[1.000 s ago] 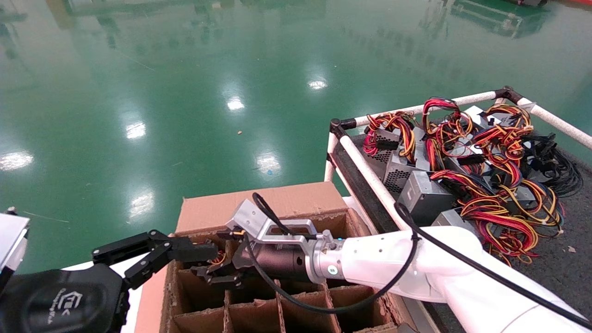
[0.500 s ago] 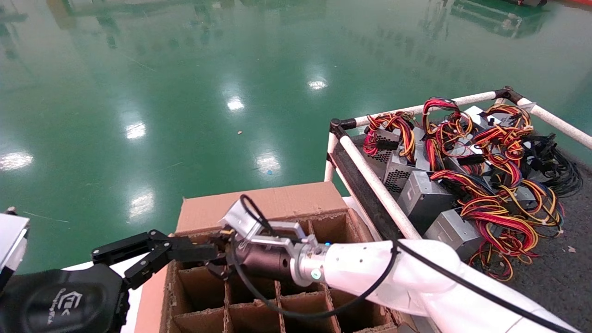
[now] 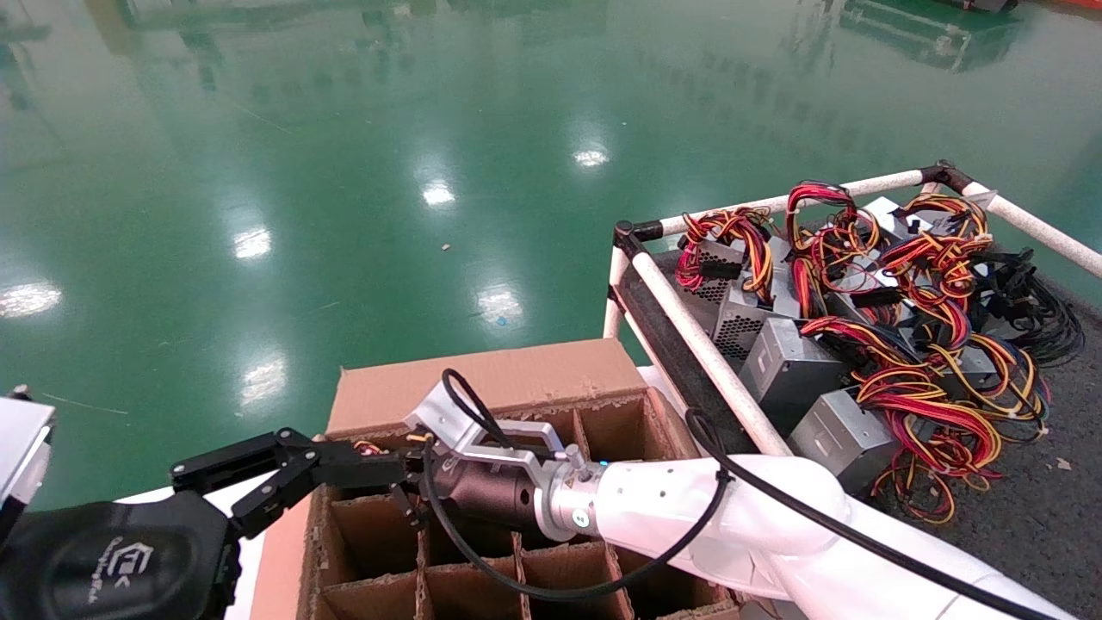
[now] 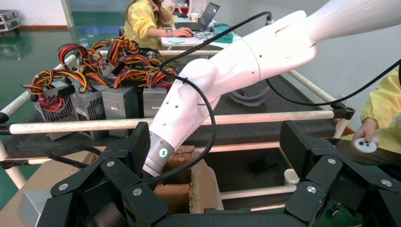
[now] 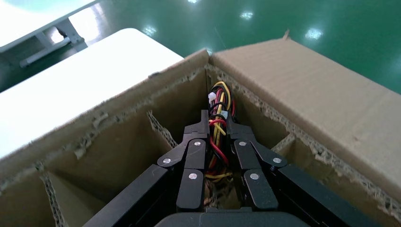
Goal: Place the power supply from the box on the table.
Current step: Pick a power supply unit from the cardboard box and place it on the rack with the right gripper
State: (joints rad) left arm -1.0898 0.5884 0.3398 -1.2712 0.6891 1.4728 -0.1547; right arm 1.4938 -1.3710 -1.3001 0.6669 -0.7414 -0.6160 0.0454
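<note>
While our black left gripper (image 3: 284,482) hangs wide open at the brown cardboard box's (image 3: 516,379) far-left corner, our right gripper (image 5: 217,125) reaches into its far-left cell, jaws narrowed on the red-yellow-black wire bundle (image 5: 218,106), as only its wrist view shows. Beyond, silver-grey power supplies (image 3: 788,366) crowd the dark grey table (image 3: 1063,499).
</note>
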